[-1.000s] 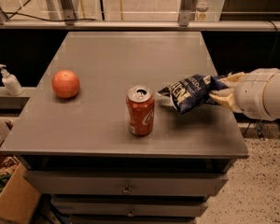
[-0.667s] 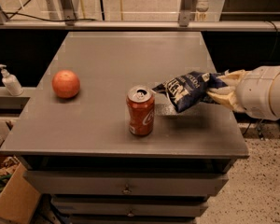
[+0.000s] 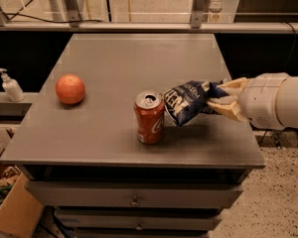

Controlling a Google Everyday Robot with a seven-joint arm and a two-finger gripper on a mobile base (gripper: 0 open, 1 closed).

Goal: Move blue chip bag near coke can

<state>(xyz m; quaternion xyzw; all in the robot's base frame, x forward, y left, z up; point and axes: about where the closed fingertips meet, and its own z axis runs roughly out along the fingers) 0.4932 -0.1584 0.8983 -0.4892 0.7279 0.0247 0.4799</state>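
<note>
The coke can [image 3: 150,118] stands upright near the front middle of the grey table [image 3: 114,63]. The blue chip bag [image 3: 188,101], dark blue with white lettering, hangs in the air just right of the can, its left end almost touching the can's top. My gripper [image 3: 219,97] comes in from the right on a white arm and is shut on the bag's right end, holding it a little above the table.
A round orange-red fruit [image 3: 70,89] lies on the table's left side. A white pump bottle [image 3: 10,86] stands on a ledge left of the table. A cardboard box [image 3: 15,212] sits on the floor at the lower left. Drawers run below the tabletop.
My gripper has carried the chip bag a little further left, to right beside the can's top.
</note>
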